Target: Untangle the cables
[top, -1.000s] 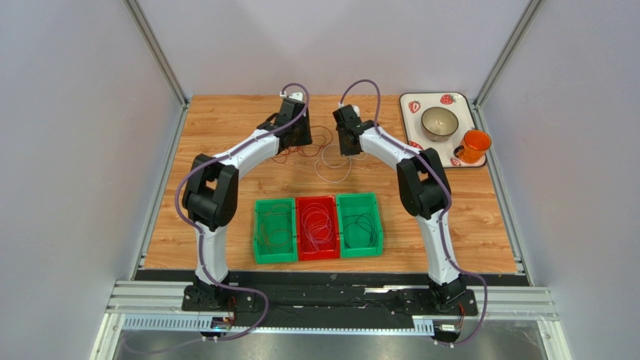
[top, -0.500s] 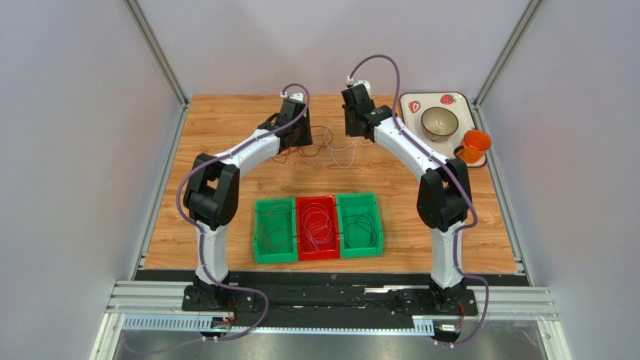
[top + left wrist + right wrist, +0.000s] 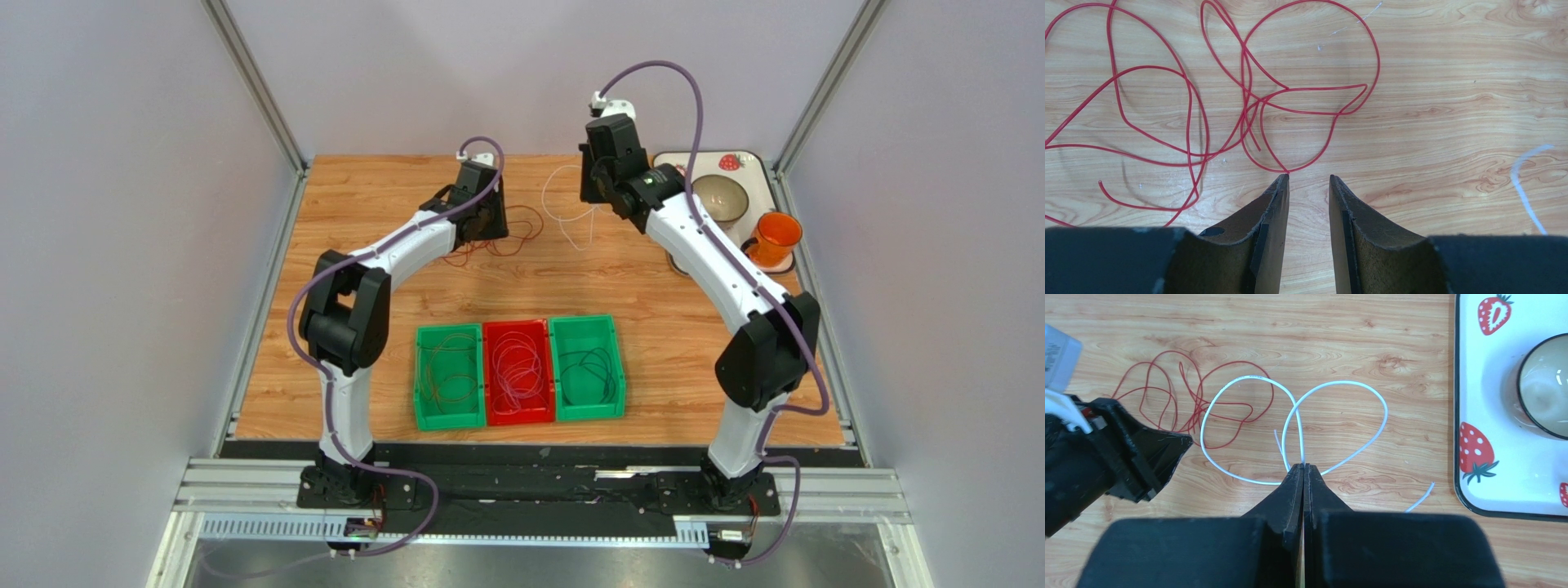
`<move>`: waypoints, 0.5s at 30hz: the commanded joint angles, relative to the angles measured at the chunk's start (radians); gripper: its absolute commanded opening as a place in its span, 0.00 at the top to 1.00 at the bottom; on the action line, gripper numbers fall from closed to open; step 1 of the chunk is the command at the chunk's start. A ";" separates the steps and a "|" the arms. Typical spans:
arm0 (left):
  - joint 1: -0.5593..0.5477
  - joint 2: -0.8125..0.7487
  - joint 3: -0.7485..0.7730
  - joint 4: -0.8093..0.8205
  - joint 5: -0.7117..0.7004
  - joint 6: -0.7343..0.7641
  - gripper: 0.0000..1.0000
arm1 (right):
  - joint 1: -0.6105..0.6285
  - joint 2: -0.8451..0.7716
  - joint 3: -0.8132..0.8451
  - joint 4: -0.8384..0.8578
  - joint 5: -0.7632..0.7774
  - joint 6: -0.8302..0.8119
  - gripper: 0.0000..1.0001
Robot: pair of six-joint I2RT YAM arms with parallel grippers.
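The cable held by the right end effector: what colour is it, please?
The cable is white, clearest in the right wrist view.

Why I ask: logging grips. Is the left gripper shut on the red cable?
No, the left gripper stands open, and the red cable lies loose ahead of its tips.

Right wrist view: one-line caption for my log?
Right gripper shut on the white cable; red cable tangle lies beyond.
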 commanded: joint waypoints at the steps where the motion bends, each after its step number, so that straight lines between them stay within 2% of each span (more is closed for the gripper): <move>1: 0.006 0.004 0.029 0.001 0.014 -0.002 0.61 | 0.010 -0.105 -0.040 -0.005 0.019 0.015 1.00; 15: 0.011 -0.010 0.009 0.013 0.020 -0.011 0.61 | 0.046 -0.350 -0.246 -0.005 0.039 0.051 1.00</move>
